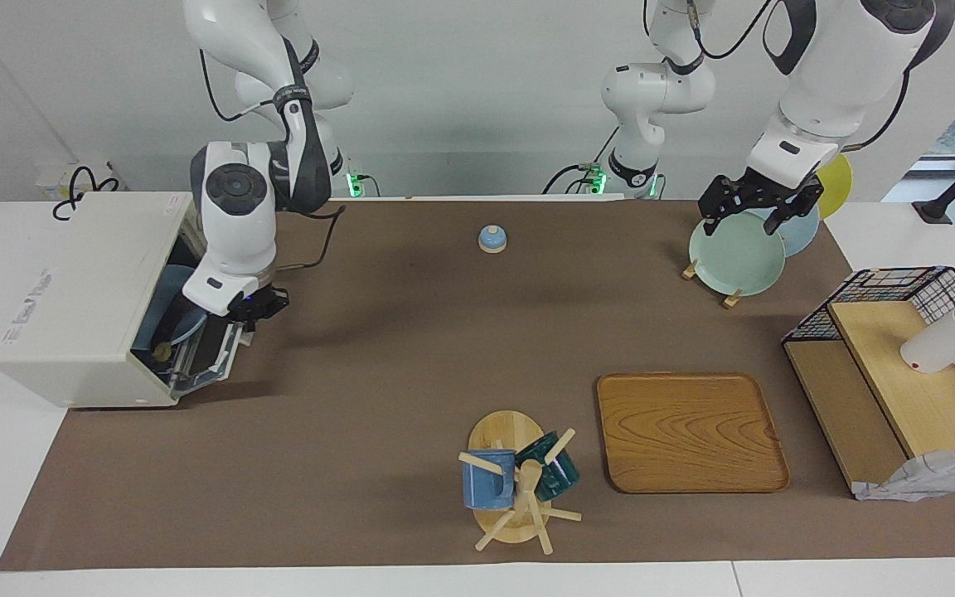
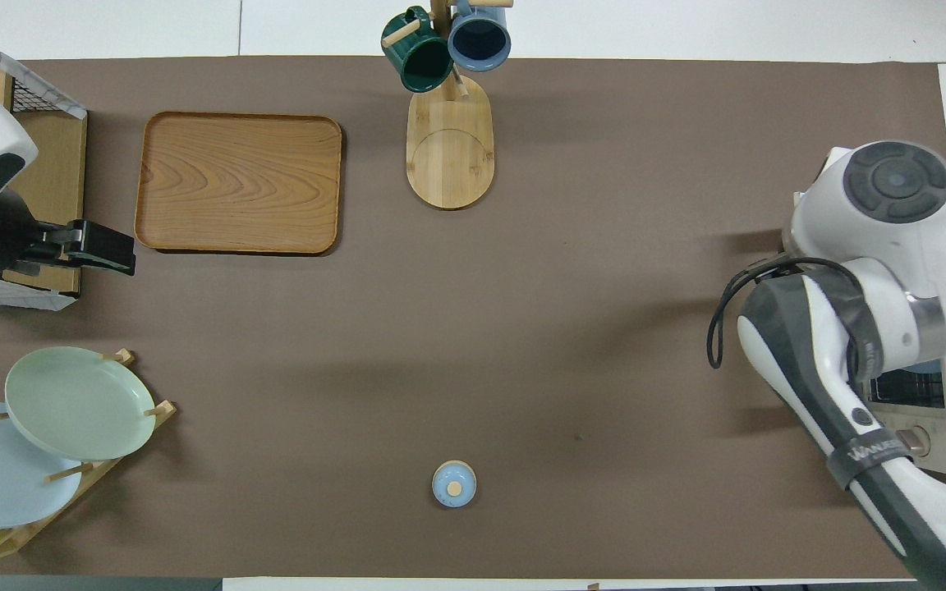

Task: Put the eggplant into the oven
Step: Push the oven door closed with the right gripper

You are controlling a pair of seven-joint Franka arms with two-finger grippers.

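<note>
Cream-white oven [image 1: 84, 298] sits at the right arm's end of the table, boxy, its door [image 1: 216, 356] tilted part way up from the mat and not closed. Through the gap shows a blue plate [image 1: 164, 319] inside the cavity. Of the eggplant [image 1: 162, 353] only a small greenish-brown stem tip shows at the lower edge of the opening; the dark body cannot be made out. In the overhead view the right arm covers most of the oven; a corner with a knob [image 2: 914, 441] shows.

Right gripper [image 1: 255, 308] is at the door's upper edge, fingertips together; whether it touches the door cannot be told, and nothing shows between the fingers.

Left gripper [image 1: 758, 203] waits over the mat near the plate rack, fingers spread, holding nothing.
</note>
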